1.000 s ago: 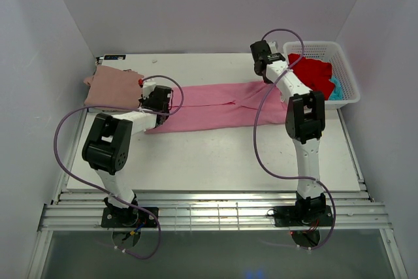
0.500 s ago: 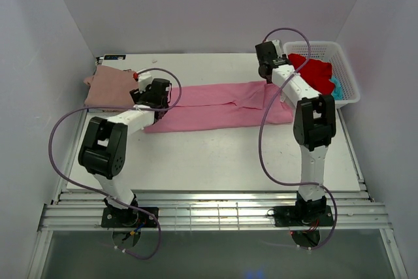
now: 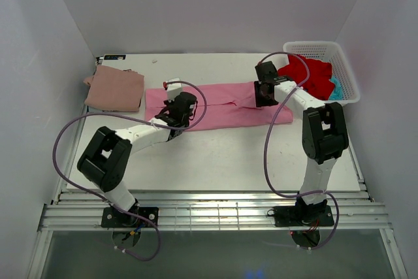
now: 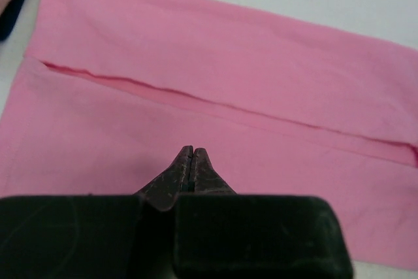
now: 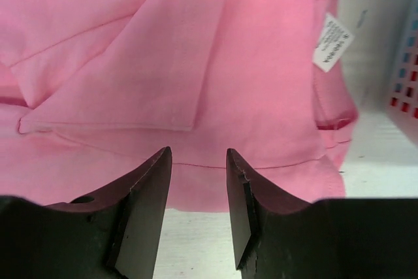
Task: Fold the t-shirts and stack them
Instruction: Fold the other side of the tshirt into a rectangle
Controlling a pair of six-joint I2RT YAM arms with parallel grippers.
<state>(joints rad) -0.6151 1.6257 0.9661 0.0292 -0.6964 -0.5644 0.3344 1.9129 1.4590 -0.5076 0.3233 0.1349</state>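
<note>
A bright pink t-shirt (image 3: 222, 106) lies as a long band across the middle of the table, one side folded in along a seam line (image 4: 228, 63). Its white neck label (image 5: 332, 42) is at the right end. My left gripper (image 3: 186, 104) hovers over the band's left part. Its jaws (image 4: 191, 151) are shut with no cloth between them. My right gripper (image 3: 263, 94) is over the right part, nearer the near edge. It (image 5: 198, 155) stands open above the pink cloth (image 5: 261, 83). A dusty rose t-shirt (image 3: 116, 89) lies folded at the back left.
A white latticed basket (image 3: 346, 63) at the back right holds a red t-shirt (image 3: 310, 73) and a teal one (image 3: 335, 88). Its wall shows at the right edge of the right wrist view (image 5: 406, 63). Purple cables loop off both arms.
My left gripper has moved right from the shirt's left end to over the band. The right gripper has come nearer from the far edge and opened. The shirt's left end now lies squarer.
</note>
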